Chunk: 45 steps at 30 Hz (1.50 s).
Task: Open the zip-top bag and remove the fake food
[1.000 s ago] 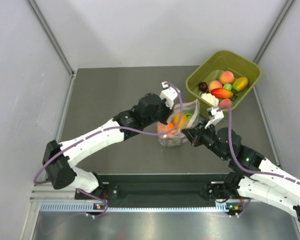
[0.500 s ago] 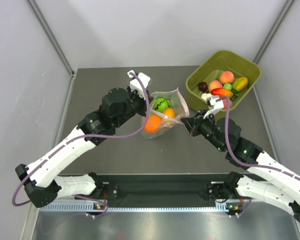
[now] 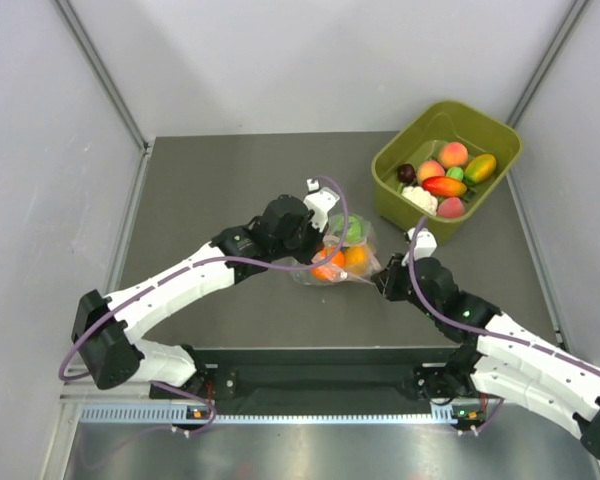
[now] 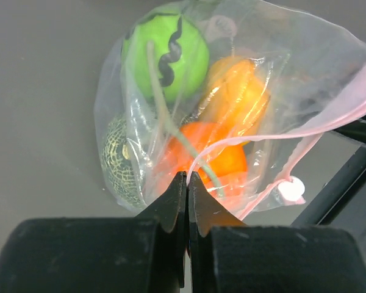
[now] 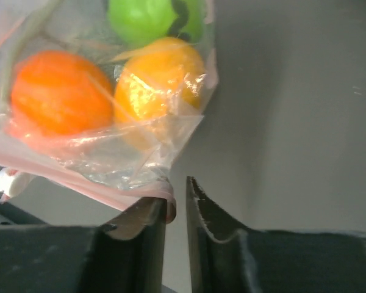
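Pinching the bag (image 4: 293, 55) by its pink strip (image 4: 341, 116), your left tool (image 4: 187, 178) is pressed together. Only the right wrist view shows the right tool (image 5: 177, 190) slightly spread, with the strip beside one finger. Overhead, the bag with toy fruit (image 3: 330, 265) is mid-desk (image 3: 210, 190).

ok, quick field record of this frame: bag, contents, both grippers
bag: zip-top bag, between the two grippers
contents: green fruit, orange fruit, yellow-orange fruit, netted piece, all inside
left gripper: shut on the bag film
right gripper: jaws slightly apart, pink zip strip against one fingertip, not clamped
olive-green tub: back right, holds other toy food
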Tool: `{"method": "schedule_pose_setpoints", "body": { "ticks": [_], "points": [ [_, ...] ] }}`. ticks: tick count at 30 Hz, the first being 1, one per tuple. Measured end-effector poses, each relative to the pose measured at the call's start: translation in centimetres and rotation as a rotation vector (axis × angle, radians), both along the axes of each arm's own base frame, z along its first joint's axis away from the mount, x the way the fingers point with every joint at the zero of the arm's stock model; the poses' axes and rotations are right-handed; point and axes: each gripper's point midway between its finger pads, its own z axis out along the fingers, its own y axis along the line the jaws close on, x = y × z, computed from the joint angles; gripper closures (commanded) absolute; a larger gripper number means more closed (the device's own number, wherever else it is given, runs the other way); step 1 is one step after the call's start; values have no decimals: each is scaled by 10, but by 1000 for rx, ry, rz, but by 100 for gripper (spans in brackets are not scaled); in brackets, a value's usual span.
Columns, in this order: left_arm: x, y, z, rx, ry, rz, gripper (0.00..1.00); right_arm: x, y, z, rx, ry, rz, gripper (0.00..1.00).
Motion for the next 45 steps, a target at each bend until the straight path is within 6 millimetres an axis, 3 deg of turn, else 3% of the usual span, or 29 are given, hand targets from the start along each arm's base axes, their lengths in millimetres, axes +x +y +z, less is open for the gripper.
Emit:
{"method": "schedule_pose_setpoints", "body": {
  "ticks": [1, 4, 6, 13, 15, 17, 20, 23, 27, 33, 40, 45],
  "points": [
    [-1, 0, -4, 4, 11, 0, 100, -1, -5, -1, -19, 6, -10, 61],
    [1, -2, -6, -9, 19, 6, 100, -4, -20, 9, -60, -5, -38, 41],
    [2, -3, -4, -24, 19, 7, 100, -6, -28, 32, -59, -52, -40, 37],
    [-1, -12, 0, -70, 35, -29, 100, -26, -23, 145, 118, -304, 89, 41],
    [-3, -14, 0, -77, 40, -38, 100, -33, -11, 166, 160, -341, 163, 43],
    [-4, -14, 0, -81, 45, -45, 100, -36, 5, 172, 180, -347, 244, 44],
    [-6, -15, -2, -81, 51, -50, 100, -33, 32, 160, 176, -295, 347, 45],
    [-7, -15, -3, -83, 55, -54, 100, -24, 57, 131, 139, -199, 411, 45],
    [-7, -16, -3, -88, 57, -59, 100, -14, 69, 94, 77, -89, 422, 45],
    [-10, -20, -3, -105, 69, -75, 100, 13, 54, 63, -11, -52, 254, 41],
    [-19, -25, -6, -130, 99, -118, 100, 31, 23, 11, -125, 2, 50, 40],
    [-28, -31, -8, -156, 131, -158, 100, 42, 18, -15, -164, 24, -15, 37]
  ]
}}
